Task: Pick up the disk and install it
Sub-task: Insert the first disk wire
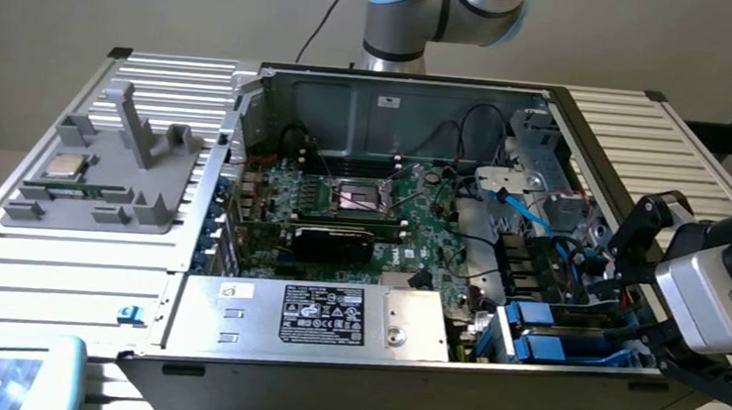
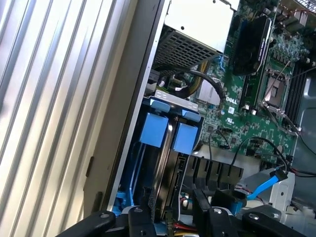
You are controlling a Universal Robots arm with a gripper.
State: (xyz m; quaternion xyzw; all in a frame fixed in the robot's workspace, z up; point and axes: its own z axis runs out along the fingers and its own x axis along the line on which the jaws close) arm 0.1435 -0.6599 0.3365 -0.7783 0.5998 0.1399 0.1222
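— Ribbed metal table (image 1: 55, 267) carries the open computer case (image 1: 364, 389). What sits inside?
— Motherboard (image 1: 366, 200) at the centre, power-supply box (image 1: 317, 315) at 6 o'clock, and the drive bay (image 1: 568, 327) at 4 o'clock.
— And the disk (image 2: 165, 168)?
— On edge in that bay, framed by its blue carrier.
— The jaws?
— The gripper (image 2: 172, 213) has them partly spread, astride the disk's near end. A gap shows beside one finger (image 2: 203, 210), so nothing is pinched.

arm (image 1: 443, 8): elbow up at rear | wrist: low, ext. view's right | hand (image 1: 634, 303): pointed toward ext. view's left
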